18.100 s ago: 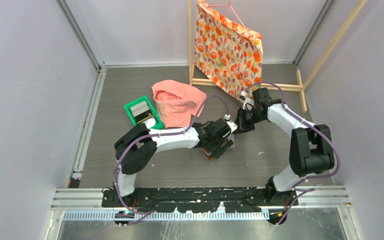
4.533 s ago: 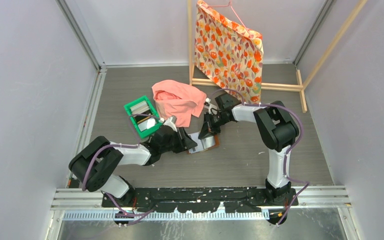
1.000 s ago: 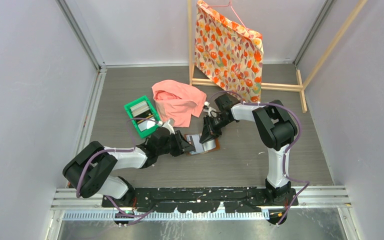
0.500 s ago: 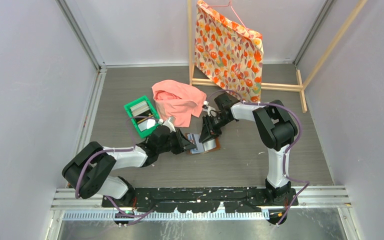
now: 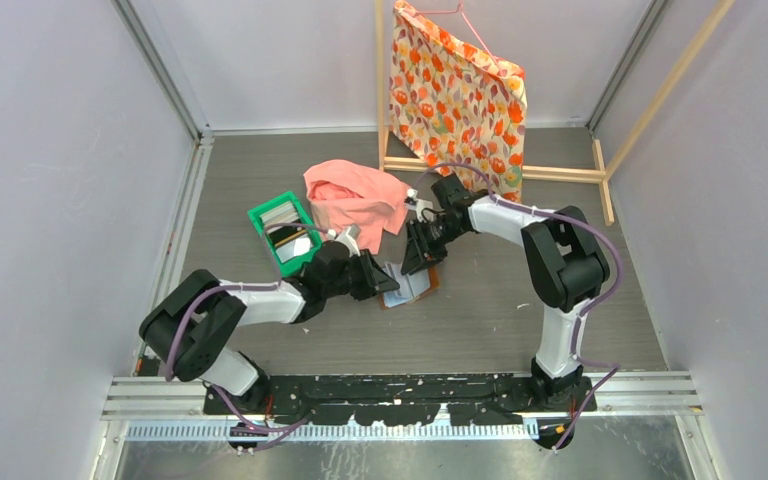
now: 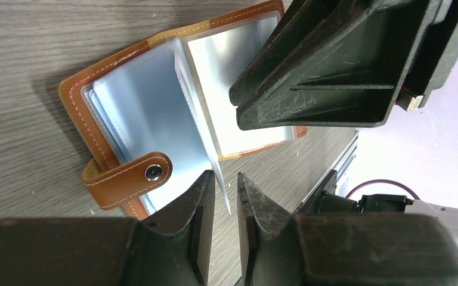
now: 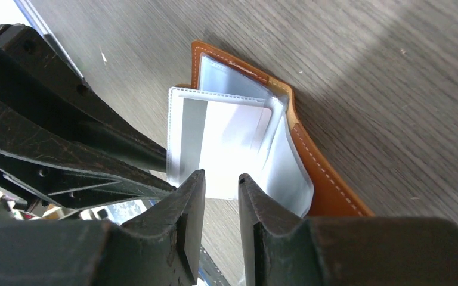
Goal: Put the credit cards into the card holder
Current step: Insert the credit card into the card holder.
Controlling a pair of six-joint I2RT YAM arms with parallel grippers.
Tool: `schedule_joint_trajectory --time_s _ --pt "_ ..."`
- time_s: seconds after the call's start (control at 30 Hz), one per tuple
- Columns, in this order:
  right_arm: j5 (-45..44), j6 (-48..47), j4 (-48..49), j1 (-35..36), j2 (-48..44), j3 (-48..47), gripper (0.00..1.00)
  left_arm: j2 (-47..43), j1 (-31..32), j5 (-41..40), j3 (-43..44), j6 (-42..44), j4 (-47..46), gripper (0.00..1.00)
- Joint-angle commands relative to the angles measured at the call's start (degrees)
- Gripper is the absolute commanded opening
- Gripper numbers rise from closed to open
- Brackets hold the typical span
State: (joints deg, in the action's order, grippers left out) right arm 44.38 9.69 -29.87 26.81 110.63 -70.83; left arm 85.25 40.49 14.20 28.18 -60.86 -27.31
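The card holder [image 6: 125,119], a brown leather wallet with a snap tab, lies open on the table with its clear sleeves fanned. One sleeve leaf [image 6: 206,113] stands upright. Its edge passes between the narrowly parted jaws of my left gripper [image 6: 225,182], which do not pinch it. My right gripper [image 7: 222,179] is narrowly open at the near edge of a sleeve holding a white card [image 7: 232,143] with a grey stripe. Both grippers meet over the card holder [image 5: 410,286] from opposite sides. More credit cards [image 5: 282,215] lie in the green tray.
The green tray [image 5: 263,218] stands left of the wallet. A pink cloth [image 5: 355,205] lies behind it. A floral cloth [image 5: 457,95] hangs on a wooden rack [image 5: 560,172] at the back. Grey walls close in both sides.
My left gripper has pushed slightly right and farther in toward the wallet. The right arm's elbow has swung right and its jaws have parted a little. The wallet has barely shifted.
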Motion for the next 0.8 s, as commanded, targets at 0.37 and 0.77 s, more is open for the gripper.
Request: schedule_joint_trajectory --time_s 0.37,0.77 --pt "-12.54 -3.27 -3.35 -0.23 -6.38 -2.85 0.15 4.98 0.20 3.26 6.61 2.28 -6.05 0.30" --pt "-2.88 -7.48 -6.13 -8.09 -13.04 -3.22 0.19 15.95 0.31 4.68 12.42 0.65 -10.05 0.35"
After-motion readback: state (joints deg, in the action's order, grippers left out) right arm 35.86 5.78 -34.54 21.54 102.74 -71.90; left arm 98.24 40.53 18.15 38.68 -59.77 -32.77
